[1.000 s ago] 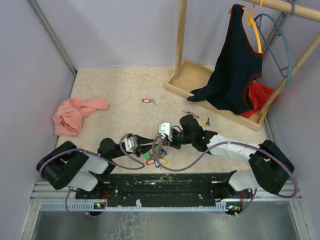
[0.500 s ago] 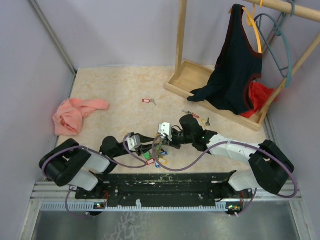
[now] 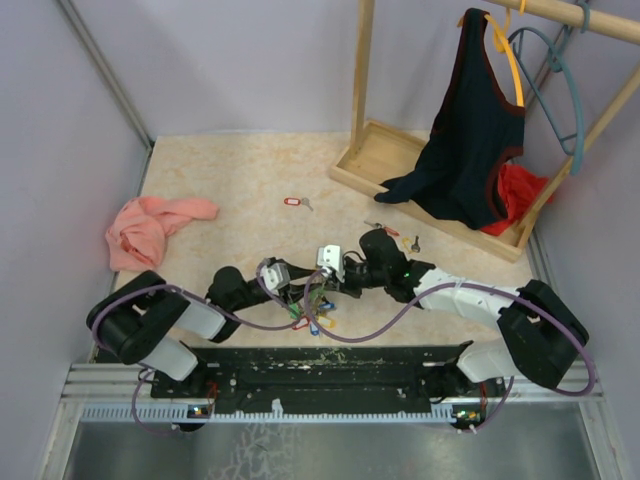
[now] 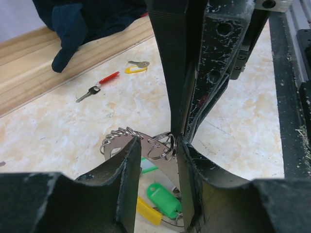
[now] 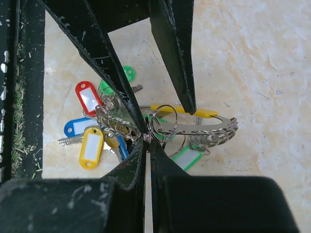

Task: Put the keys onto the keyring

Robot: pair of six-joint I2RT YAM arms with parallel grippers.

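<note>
One keyring (image 5: 184, 128) sits clamped in the right end effector (image 5: 147, 138).

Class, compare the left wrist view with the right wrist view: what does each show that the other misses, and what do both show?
Only the left wrist view: two loose keys, a red-tagged key and a yellow-tagged key, near a wooden base with dark clothing. Only the right wrist view: a red tag and a blue tag in the bunch. Both: the keyring over a green tag.
</note>
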